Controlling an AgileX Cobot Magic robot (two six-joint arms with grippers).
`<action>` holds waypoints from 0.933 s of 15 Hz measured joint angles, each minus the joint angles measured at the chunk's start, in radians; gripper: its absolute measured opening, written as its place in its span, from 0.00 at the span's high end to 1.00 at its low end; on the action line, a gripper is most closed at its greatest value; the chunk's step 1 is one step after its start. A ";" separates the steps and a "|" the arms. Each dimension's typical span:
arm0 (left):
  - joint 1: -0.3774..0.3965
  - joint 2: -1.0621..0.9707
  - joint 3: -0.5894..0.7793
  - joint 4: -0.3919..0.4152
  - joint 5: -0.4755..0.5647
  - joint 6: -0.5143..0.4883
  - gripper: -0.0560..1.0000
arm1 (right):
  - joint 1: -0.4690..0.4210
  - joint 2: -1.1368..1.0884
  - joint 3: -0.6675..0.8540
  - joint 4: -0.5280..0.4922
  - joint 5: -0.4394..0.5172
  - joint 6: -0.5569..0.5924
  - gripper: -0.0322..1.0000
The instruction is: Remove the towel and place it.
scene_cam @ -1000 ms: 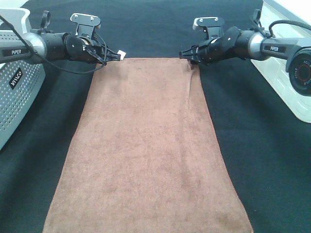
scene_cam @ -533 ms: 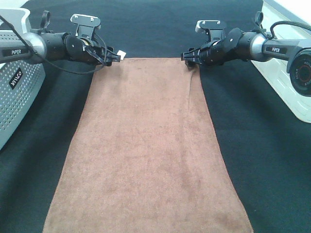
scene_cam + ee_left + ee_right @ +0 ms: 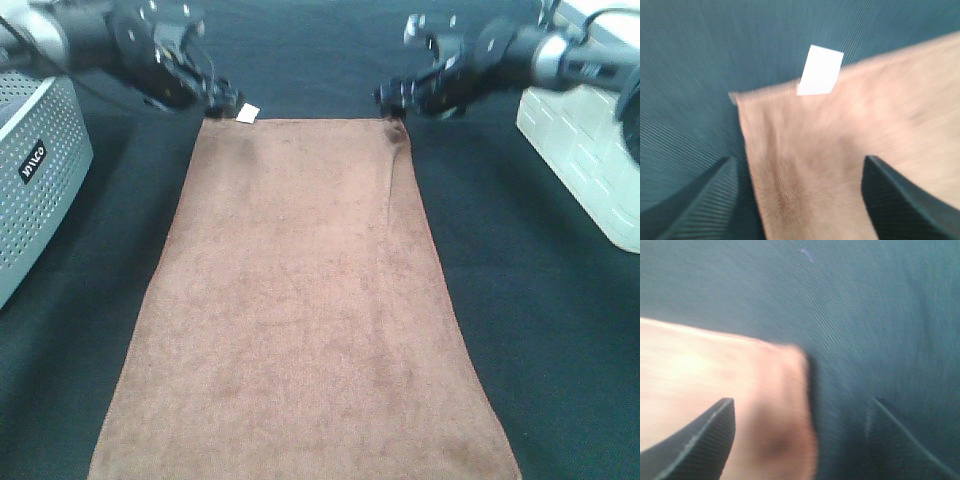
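Grippers differ most from a second ago: both have let go of the far corners and risen away, the left gripper (image 3: 222, 97) and right gripper (image 3: 392, 97) now blurred with motion just above the far edge, each with its fingers spread in its wrist view. Large rectangular brown terry-cloth towel (image 3: 305, 300) lies flat on the black tablecloth (image 3: 540, 330), long axis running from the near edge to the far side. Its small white tag (image 3: 247, 111) sits at the far-left corner, near the perforated grey basket (image 3: 35, 180).

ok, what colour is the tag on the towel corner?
White tag on the brown towel; clearest in the left wrist view.
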 joint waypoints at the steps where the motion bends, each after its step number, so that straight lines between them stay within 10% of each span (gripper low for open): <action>1: 0.000 -0.045 0.000 0.001 0.053 0.000 0.27 | 0.000 -0.060 0.000 0.004 0.055 0.002 0.32; 7: 0.004 -0.355 -0.004 0.195 0.716 -0.170 0.18 | -0.007 -0.459 -0.005 -0.104 0.679 0.106 0.32; 10: 0.095 -0.441 -0.004 0.268 0.760 -0.206 0.18 | -0.055 -0.553 -0.005 -0.224 0.818 0.206 0.32; 14: 0.265 -0.593 0.076 0.127 0.761 -0.152 0.18 | -0.197 -0.775 0.220 -0.189 0.828 0.266 0.32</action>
